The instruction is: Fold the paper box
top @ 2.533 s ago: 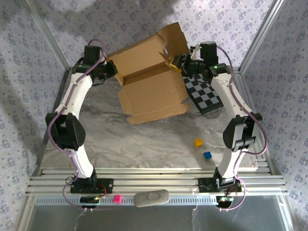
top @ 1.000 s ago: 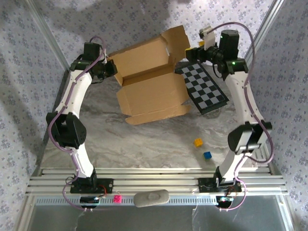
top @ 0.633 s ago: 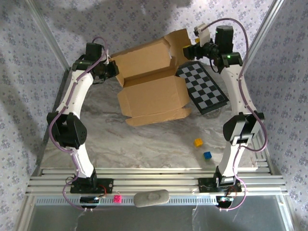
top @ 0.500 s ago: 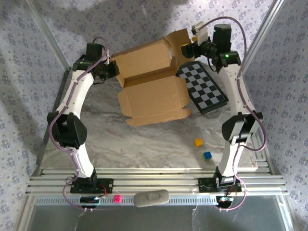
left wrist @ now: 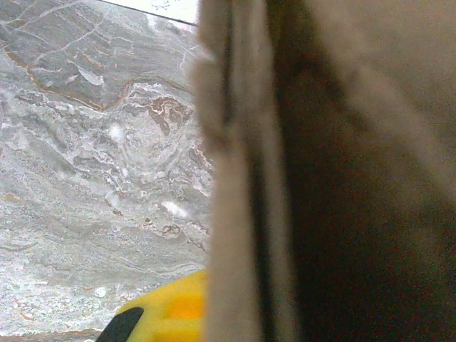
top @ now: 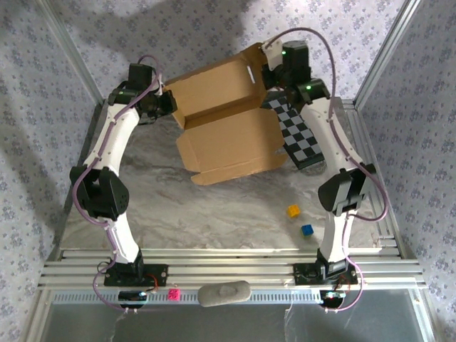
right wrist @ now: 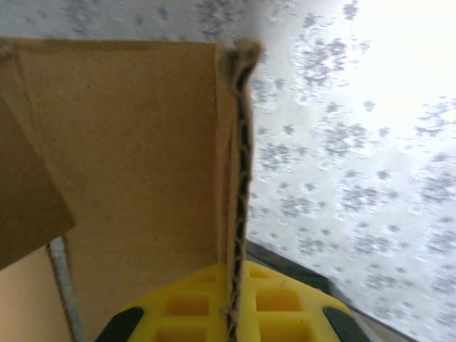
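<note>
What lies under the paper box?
The box rests on the marble table; its right edge seems to overlap the checkered board. Anything else beneath it is covered.

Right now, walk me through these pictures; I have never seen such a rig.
Two robot arms are bolted at the near edge of a table. The overhead picture looks down from behind them; the other two come from cameras on their wrists. On the marble top lie a paper box, half folded, a checkered board, a yellow cube and a blue cube. The left end effector grips the box's left side; the right end effector pinches its raised flap, the cardboard edge between its yellow fingers.
</note>
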Tool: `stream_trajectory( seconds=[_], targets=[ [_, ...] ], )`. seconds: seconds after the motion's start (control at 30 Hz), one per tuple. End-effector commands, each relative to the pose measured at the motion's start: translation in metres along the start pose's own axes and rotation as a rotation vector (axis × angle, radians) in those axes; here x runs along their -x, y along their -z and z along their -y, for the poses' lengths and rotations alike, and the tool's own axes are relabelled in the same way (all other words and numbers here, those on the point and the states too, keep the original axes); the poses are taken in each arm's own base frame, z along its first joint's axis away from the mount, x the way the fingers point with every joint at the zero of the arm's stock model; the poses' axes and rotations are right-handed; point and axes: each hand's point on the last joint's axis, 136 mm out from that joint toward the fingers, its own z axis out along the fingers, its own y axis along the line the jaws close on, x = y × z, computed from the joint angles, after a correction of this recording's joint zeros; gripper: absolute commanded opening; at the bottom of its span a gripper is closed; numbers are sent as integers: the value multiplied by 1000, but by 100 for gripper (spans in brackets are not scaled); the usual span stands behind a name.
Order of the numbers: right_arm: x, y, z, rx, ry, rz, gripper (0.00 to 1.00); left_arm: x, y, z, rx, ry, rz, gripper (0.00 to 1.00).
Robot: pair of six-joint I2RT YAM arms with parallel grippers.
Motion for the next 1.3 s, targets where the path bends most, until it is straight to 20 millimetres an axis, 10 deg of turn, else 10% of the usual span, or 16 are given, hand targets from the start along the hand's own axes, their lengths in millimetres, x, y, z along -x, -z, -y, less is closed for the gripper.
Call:
stream_trajectory(
  seconds=[0.0, 0.37, 0.67, 0.83, 0.93, 1.1, 1.27],
  targets=[
    [12, 34, 33, -372, 32, -14, 0, 9, 13, 10, -15, -6, 28, 0],
    [20, 86, 3, -714, 29, 29, 0, 10, 14, 4, 18, 42, 31, 0],
    [37, 115, -30, -587, -22, 53, 2, 7, 16, 1, 35, 57, 25, 0],
    [39, 125, -73, -175, 3, 30, 59, 5, 15, 0, 28, 40, 13, 0],
    [54, 168, -95, 270, -52, 159, 89, 4, 14, -2, 30, 0, 6, 0],
    [90, 239, -52, 804, -377, 347, 100, 4, 7, 1, -59, -33, -12, 0],
    [75, 210, 9, 746, -569, 366, 88, 5, 0, 3, -129, -55, -24, 0]
  ],
)
